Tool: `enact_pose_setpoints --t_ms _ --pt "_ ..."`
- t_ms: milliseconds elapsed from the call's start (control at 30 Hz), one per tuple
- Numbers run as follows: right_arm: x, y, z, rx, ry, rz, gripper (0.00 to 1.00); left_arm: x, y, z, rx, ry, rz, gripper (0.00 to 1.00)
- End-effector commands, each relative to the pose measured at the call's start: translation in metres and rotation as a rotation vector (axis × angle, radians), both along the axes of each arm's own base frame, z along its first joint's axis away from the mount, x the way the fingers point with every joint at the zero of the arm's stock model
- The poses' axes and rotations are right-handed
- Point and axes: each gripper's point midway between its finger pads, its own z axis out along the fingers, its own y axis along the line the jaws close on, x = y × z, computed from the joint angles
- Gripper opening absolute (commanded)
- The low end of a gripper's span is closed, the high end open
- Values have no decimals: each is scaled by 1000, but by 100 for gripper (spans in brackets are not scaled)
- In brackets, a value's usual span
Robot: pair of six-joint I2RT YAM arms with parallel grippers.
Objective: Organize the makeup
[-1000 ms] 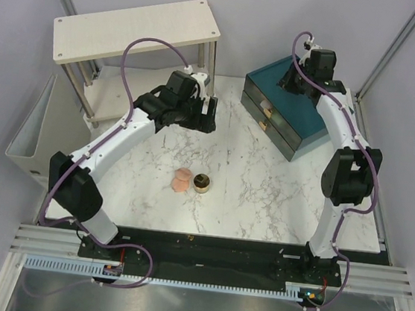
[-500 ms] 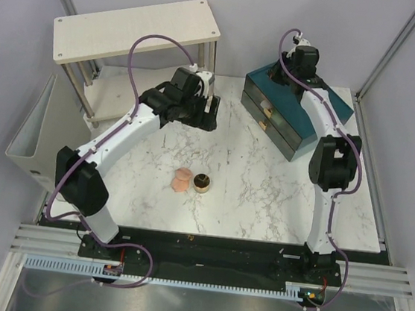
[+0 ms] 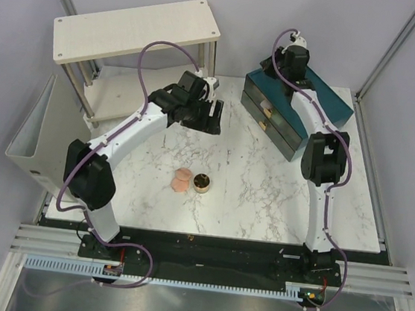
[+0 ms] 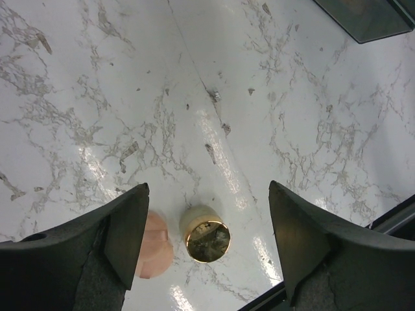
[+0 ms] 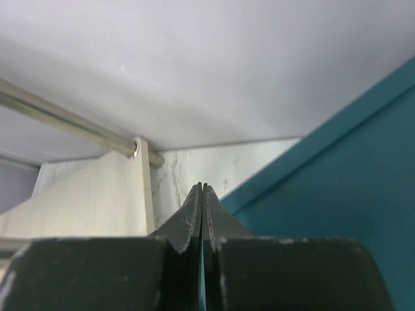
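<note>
Your right fingers [image 5: 194, 220] have shut empty over the large teal drawer box [image 3: 337, 106]. Your left fingers [image 4: 126, 233], wide, hang above the peach-pink rounded sponge [image 4: 159, 249] and round gold-rimmed pot [image 4: 206, 236], both unsorted.

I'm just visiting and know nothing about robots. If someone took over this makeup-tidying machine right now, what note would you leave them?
Left end effector: open, empty, above the marble table.
Right end effector: shut, empty, over the far corner of the teal drawer box.
Makeup: peach sponge and gold-rimmed pot sit side by side mid-table; no other items in view.
Done: nothing visibly put away; the drawers look closed.
Left: pick up both items and store them.
</note>
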Motion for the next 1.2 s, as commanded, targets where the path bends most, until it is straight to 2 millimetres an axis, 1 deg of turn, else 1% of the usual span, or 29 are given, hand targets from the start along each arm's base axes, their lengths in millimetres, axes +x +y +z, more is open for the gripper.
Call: enact_pose_setpoints --t_ms 0,33,67,167,233,367,400,600,700,733,767,800,833,867,900,933,967,1000,1133,1167 --pt "27 -11 24 26 -102 -96 0 1 -21 11 -76 -6 -24 81" --pt "30 -14 18 17 -85 -119 0 0 -22 9 -69 -6 -31 81" --pt "36 -19 17 2 -93 -145 0 0 -22 6 -65 -4 -35 81" --pt "40 -25 8 -20 -83 -174 0 -2 -22 5 -62 2 -33 80" --pt "40 -28 4 -25 -71 -183 0 -3 -21 5 -58 -2 -31 80" --pt "38 -29 -12 -42 -33 -192 0 -9 -17 3 -54 -5 -18 80" --pt "38 -32 -14 -51 -25 -203 0 -10 -17 2 -54 -1 -18 80" --pt "31 -37 -30 -104 36 -201 0 -16 -14 -1 -55 7 -10 80" --pt "22 -40 -41 -139 90 -198 0 -19 -14 -3 -52 13 -12 80" --pt "17 -40 -49 -154 125 -195 0 -20 -15 -4 -50 13 -15 80" --pt "12 -43 -53 -170 146 -196 0 -20 -14 -4 -50 13 -15 80" --pt "6 -45 -61 -184 182 -194 0 -21 -15 -5 -49 14 -17 80" --pt "0 -48 -73 -197 218 -195 0 -21 -14 -4 -48 12 -13 80" --pt "-5 -50 -71 -204 228 -196 0 -22 -14 -4 -48 12 -15 80" --pt "-9 -53 -76 -214 248 -196 0 -23 -14 -6 -48 17 -15 80" --pt "-17 -54 -89 -230 291 -191 0 -23 -14 -5 -48 15 -17 80" --pt "-21 -54 -90 -235 303 -182 0 -24 -15 -5 -49 16 -20 80" --pt "-27 -57 -98 -256 336 -178 0 -25 -15 -6 -47 19 -22 80" --pt "-43 -60 -119 -287 415 -149 0 -27 -18 -6 -49 20 -32 80" --pt "-46 -61 -119 -288 424 -144 0 -27 -18 -7 -48 21 -32 80"
